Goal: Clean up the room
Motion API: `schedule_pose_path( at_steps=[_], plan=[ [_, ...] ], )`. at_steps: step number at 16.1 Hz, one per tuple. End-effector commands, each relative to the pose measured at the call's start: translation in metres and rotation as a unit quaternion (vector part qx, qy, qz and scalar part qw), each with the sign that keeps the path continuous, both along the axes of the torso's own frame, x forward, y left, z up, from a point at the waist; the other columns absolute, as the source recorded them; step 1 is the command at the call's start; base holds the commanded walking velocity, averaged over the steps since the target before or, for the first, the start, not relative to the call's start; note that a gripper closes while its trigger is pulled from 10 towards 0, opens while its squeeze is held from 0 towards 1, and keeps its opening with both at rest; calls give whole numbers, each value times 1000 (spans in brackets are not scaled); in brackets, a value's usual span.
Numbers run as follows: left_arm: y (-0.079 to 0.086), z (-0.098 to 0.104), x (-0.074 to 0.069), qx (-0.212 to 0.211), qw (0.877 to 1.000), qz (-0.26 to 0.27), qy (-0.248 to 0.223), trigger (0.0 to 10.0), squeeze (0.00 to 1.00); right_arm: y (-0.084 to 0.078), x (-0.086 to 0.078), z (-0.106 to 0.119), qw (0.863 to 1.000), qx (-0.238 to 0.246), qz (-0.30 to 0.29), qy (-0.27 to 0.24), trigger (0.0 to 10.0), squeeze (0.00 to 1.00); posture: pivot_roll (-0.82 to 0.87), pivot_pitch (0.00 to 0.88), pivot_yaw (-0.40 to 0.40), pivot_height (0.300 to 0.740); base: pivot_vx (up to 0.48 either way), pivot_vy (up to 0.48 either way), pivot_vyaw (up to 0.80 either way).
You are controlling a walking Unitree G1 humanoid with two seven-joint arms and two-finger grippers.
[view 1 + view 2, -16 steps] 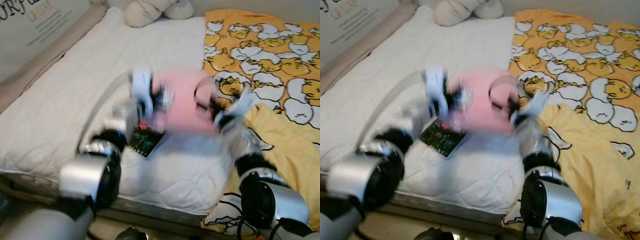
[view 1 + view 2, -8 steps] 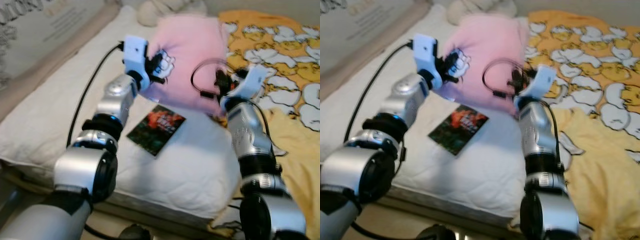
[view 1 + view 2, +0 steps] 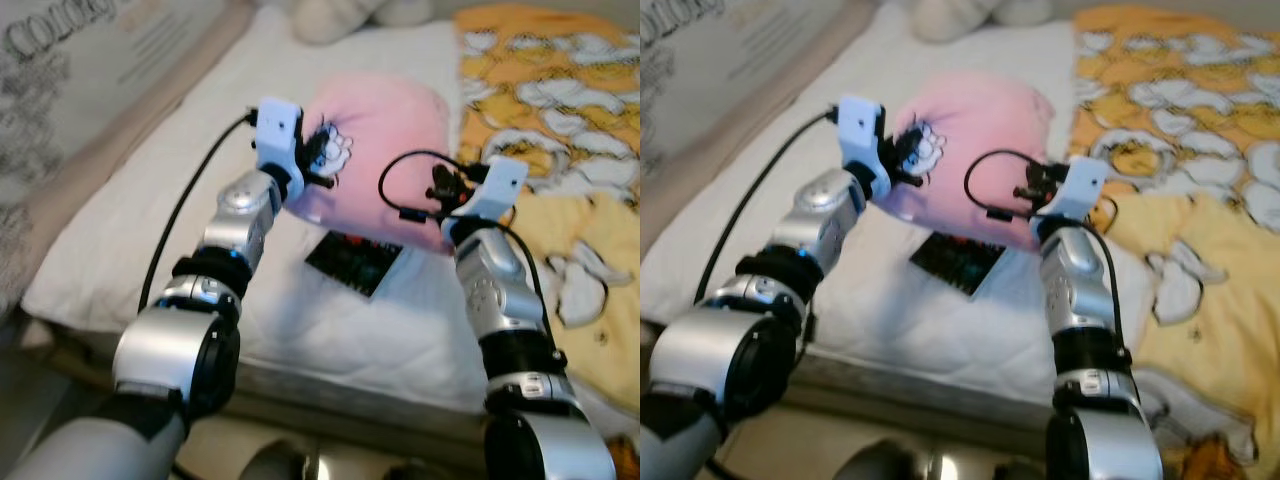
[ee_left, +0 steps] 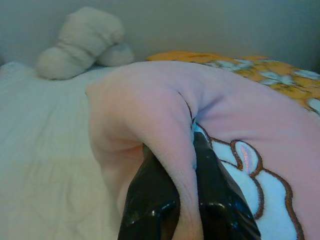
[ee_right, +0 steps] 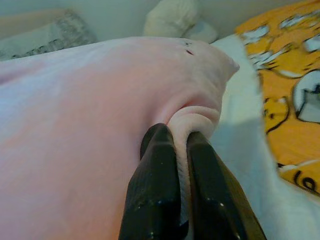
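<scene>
The pink pillow (image 3: 385,130) hangs above the white mattress of the bed (image 3: 150,220), carried between both arms, its upper end toward the head of the bed and its lower edge over a dark book (image 3: 355,262) that lies flat on the mattress. The left gripper (image 4: 186,165) has its jaws narrow, pinched on a thin fold at one corner of the pillow beside the embroidered patch; the right gripper (image 5: 177,150) likewise has its jaws nearly together on a small pucker of fabric at the opposite corner. Both holds are on loose plush cover, not on the stuffed body, so the likeliest failure seems to be slip: the soft pile could creep out from between the smooth black fingers (image 5: 156,165) if the arms pull apart or swing fast. If one corner goes, the pillow would likely drop sideways from the other grip and land on the book or sag toward the yellow patterned blanket (image 3: 560,120). Lowering it where it hangs would bury the book, which looks like something that also needs tidying. The loose black cable (image 3: 400,180) looping by the right wrist lies against the pillow and might snag the fabric when the arm turns. A cream plush toy (image 3: 340,15) sits at the head of the bed, near where the pillow probably belongs, and could be crowded there.
</scene>
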State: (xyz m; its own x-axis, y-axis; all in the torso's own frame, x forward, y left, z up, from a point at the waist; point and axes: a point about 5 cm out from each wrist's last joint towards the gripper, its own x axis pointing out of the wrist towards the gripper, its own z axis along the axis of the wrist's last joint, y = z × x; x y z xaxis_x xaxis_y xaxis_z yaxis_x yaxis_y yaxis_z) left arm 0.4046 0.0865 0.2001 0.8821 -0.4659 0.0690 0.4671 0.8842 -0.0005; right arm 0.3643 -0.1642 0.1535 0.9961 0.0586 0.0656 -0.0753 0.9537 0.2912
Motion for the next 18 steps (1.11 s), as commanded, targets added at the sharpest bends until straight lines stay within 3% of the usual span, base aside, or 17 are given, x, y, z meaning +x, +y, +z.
schedule_pose_path(
  at_steps=[1, 10, 11, 13, 18],
  plan=[
    [16, 16, 4, 1, 999, 28, -36, 10000, 0, 4, 1, 8, 1000, -6, -1, -18, 10000, 0, 21, 0, 61, 740, 0, 480, 0],
    [17, 5, 3, -1, 999, 33, -12, 10000, 0, 6, -1, 1, 1000, -21, 9, -5, 10000, 0, 28, 0, 37, 740, 0, 476, 0],
    [16, 1, 2, 16, 999, 42, -9, 10000, 0, 6, -2, 0, 1000, -23, 10, -2, 10000, 0, 28, 0, 33, 740, 0, 0, 0],
    [16, 1, 2, 1, 999, 53, -14, 10000, 0, 9, -3, -3, 1000, -25, 16, 3, 10000, 0, 27, 0, 32, 740, 124, 0, 0],
    [20, -5, 2, 1, 996, 91, -4, 10000, 0, 12, -1, -4, 999, -39, 25, 4, 10000, 0, 32, 0, 28, 740, 449, 0, 0]
  ],
)
